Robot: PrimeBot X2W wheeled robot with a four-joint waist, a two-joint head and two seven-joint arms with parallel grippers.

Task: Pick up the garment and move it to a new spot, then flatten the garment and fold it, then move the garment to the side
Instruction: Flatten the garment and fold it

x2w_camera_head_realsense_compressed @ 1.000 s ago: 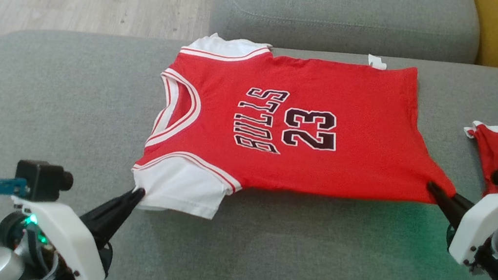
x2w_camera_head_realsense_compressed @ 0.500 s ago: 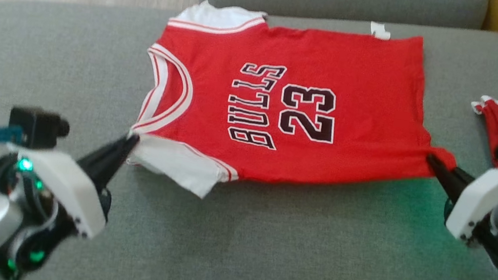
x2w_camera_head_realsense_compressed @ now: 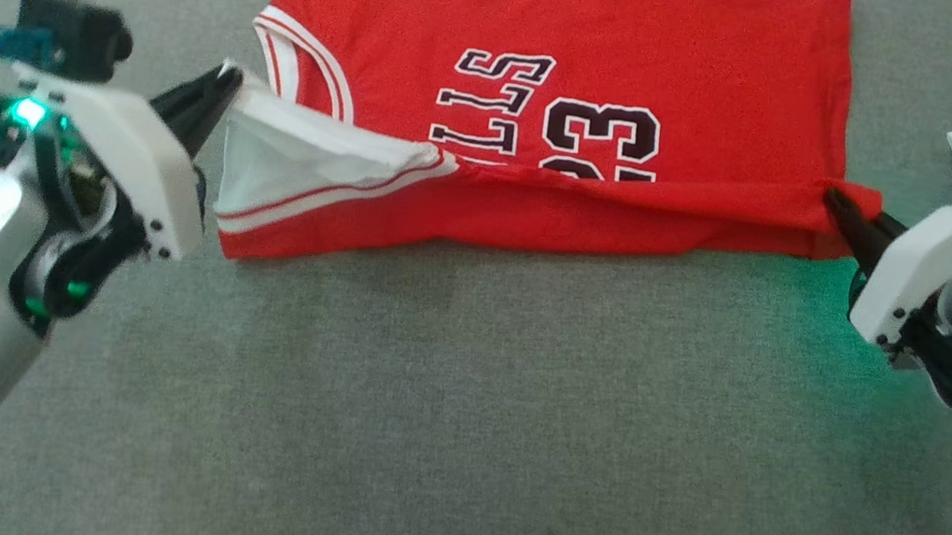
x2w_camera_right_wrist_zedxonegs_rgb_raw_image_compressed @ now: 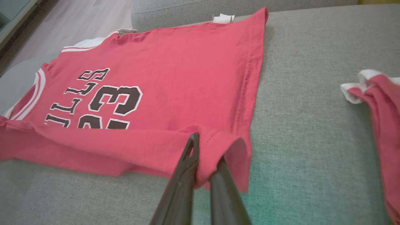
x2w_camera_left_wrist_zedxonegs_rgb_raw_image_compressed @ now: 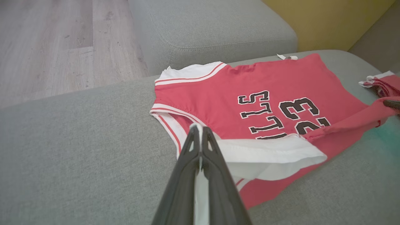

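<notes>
The garment is a red jersey with white sleeves and black "BULLS 23" lettering, spread on the grey sofa seat. My left gripper is shut on the near white sleeve, and its closed tips pinch white cloth in the left wrist view. My right gripper is shut on the near hem corner. The near edge hangs lifted between them in a red fold that covers the lower part of the lettering. In the right wrist view the right gripper holds the hem, and beyond it the garment lies flat.
A second red and white piece of clothing lies on the seat to the right, close behind my right wrist. A grey cushion and wooden floor lie beyond the far edge. Bare seat stretches in front of the garment.
Both grippers have lifted the garment's near edge and carried it away from me over the body, so the fold now covers part of the lettering. The head camera has tilted down.
</notes>
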